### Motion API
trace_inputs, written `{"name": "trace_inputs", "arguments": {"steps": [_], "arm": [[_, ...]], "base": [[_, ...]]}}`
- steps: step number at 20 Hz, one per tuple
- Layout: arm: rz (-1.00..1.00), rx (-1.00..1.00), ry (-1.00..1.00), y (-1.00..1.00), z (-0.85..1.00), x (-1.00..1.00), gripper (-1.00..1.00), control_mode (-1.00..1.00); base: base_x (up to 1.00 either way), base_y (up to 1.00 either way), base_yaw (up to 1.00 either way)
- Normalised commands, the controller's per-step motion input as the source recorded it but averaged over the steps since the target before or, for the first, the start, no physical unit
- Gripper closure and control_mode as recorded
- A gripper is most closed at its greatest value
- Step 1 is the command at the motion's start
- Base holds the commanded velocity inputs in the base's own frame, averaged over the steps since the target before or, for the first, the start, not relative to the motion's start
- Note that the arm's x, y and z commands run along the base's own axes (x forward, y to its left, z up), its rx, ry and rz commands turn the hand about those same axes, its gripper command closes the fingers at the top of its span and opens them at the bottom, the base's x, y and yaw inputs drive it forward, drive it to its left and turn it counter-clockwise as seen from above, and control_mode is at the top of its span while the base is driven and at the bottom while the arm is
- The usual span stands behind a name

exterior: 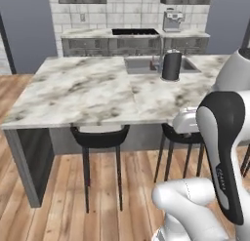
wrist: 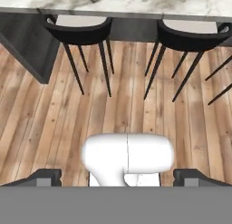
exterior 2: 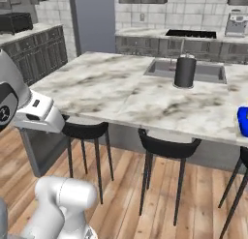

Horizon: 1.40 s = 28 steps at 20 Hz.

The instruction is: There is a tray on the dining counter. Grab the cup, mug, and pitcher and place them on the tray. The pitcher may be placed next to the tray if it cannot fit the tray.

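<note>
Worktop (exterior: pixel 97 89): large white-grey veined marble island top, level, rectangular, with a sink (exterior: pixel 146 65) inset toward its far edge; black stools stand tucked under the near edge.
Worktop, hand view (wrist: pixel 127 1): marble edge runs along the top of the view, above the stool seats.
Tray (exterior 2: pixel 243 121): bright blue, lying flat on the worktop near its front edge; one rounded corner with a raised rim shows at the right border of the right base view.
</note>
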Motion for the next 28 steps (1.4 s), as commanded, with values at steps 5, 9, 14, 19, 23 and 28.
{"name": "trace_inputs", "arguments": {"steps": [5,9,14,19,23,28], "arm": [[0.0,0.0,0.0,0.0,0.0,0.0,-1.0,1.0],[0.0,0.0,0.0,0.0,0.0,0.0,-1.0,1.0],[0.0,0.0,0.0,0.0,0.0,0.0,-1.0,1.0],[0.0,0.0,0.0,0.0,0.0,0.0,-1.0,1.0],[0.0,0.0,0.0,0.0,0.0,0.0,-1.0,1.0],[0.0,0.0,0.0,0.0,0.0,0.0,-1.0,1.0]], "base": [[0.35,1.0,0.0],[0.1,1.0,0.0],[0.07,1.0,0.01],[0.1,1.0,0.0],[0.2,1.0,0.0],[0.54,1.0,0.0]]}}
